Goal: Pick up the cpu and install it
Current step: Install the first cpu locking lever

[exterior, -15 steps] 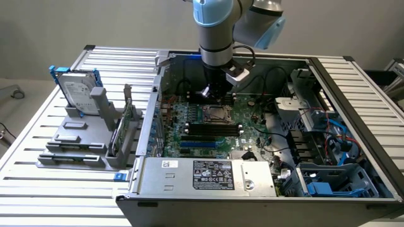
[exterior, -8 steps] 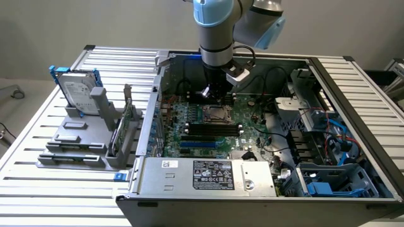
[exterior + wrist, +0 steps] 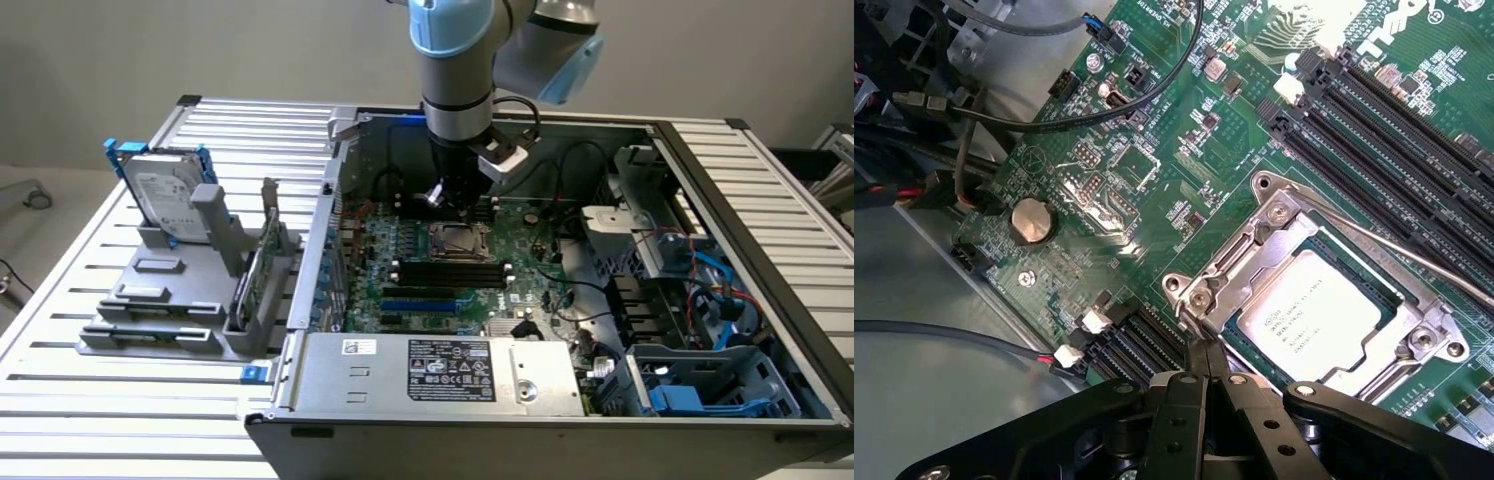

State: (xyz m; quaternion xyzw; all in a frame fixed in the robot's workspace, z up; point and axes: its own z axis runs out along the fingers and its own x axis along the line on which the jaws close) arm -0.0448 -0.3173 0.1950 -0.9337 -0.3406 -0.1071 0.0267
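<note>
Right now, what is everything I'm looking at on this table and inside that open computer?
cpu: one, silvery-grey, seated in the socket under its metal frame.
motherboard: one, green, floor of the case.
memory slots: several, black, beside the socket.
coin battery: one, silver, on the board.
computer case: one, dark grey, open, on the table.
power supply: one, grey, front of the case.
hard drive: one, silver with blue frame, upright in the grey holder at the exterior view's left.
table: one, slatted aluminium.
gripper: one, black, jaws shut, tips at the socket frame's edge.
</note>
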